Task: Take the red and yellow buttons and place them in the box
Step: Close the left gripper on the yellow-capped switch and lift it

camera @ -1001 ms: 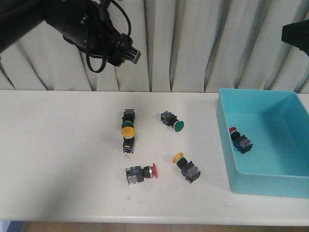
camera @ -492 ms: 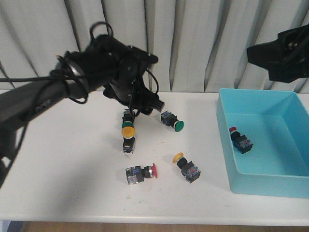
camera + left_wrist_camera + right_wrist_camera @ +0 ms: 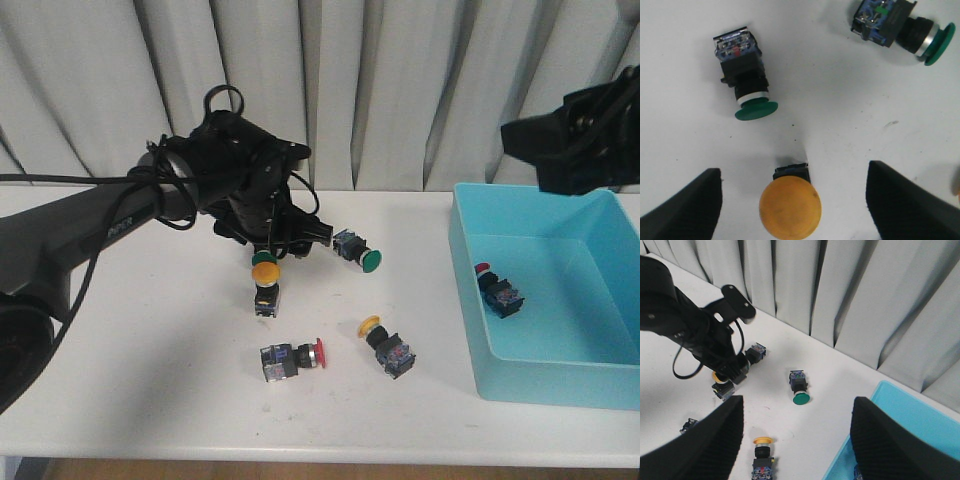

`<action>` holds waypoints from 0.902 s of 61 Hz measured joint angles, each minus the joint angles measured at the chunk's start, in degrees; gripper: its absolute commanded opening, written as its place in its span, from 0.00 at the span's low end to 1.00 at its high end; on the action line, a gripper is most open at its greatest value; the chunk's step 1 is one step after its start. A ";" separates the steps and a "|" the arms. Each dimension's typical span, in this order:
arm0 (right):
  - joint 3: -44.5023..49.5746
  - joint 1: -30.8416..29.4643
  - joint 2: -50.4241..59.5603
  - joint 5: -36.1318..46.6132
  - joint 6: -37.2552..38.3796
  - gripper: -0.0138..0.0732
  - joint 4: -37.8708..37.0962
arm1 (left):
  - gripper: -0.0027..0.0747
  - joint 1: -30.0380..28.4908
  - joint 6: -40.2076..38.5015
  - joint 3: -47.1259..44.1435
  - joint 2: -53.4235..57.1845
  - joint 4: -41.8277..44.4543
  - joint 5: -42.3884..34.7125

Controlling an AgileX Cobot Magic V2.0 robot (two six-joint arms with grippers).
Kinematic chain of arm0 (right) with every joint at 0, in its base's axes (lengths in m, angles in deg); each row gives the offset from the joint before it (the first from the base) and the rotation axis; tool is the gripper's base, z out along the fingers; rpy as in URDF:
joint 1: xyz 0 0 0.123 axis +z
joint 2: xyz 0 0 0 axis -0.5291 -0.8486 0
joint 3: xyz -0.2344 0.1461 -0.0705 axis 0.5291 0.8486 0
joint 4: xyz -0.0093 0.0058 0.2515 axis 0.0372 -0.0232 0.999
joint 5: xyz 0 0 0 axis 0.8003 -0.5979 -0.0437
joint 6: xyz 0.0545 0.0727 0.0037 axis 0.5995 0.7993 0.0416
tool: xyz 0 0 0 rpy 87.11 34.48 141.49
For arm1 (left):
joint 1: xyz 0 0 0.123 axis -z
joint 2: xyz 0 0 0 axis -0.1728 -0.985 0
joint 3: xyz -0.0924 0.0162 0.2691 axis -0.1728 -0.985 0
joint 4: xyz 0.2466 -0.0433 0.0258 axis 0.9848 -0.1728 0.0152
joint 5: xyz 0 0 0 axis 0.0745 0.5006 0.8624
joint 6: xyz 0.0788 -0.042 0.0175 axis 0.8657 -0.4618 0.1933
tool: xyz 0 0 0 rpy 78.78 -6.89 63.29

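On the desk (image 3: 120,330), the left claw (image 3: 792,210) hangs wide open and empty above a yellow button (image 3: 264,272). A red button (image 3: 317,353) and another yellow button (image 3: 371,324) lie nearer. One red button (image 3: 482,267) already sits in the box (image 3: 560,385) at right. The right claw (image 3: 795,450) hovers open, empty.

My left tool (image 3: 268,243) hides the body of the green button (image 3: 264,258) behind the upright yellow button (image 3: 264,272). My right tool (image 3: 795,450) is cut off by the wrist view's edge.
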 measured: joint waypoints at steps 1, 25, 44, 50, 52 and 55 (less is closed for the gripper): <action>0.45 0.00 0.00 0.66 0.00 0.69 0.00 | 0.76 -0.20 0.00 0.00 -0.08 -0.50 0.11; 6.44 0.00 -0.41 7.72 0.02 0.69 0.11 | 0.76 -1.34 0.97 0.00 -2.76 -4.87 1.62; 6.44 0.00 -0.41 7.79 0.25 0.69 0.12 | 0.75 -1.34 1.04 0.00 -5.31 -5.30 1.58; 6.44 0.00 -0.41 7.79 0.41 0.69 0.12 | 0.69 -1.34 1.04 0.00 -5.58 -5.30 1.39; 6.44 0.00 -0.41 7.79 0.43 0.69 0.12 | 0.66 -1.34 1.04 0.00 -5.61 -5.44 1.31; 6.44 0.00 -0.41 7.79 0.55 0.69 0.12 | 0.60 -1.34 1.04 0.00 -5.65 -5.50 1.08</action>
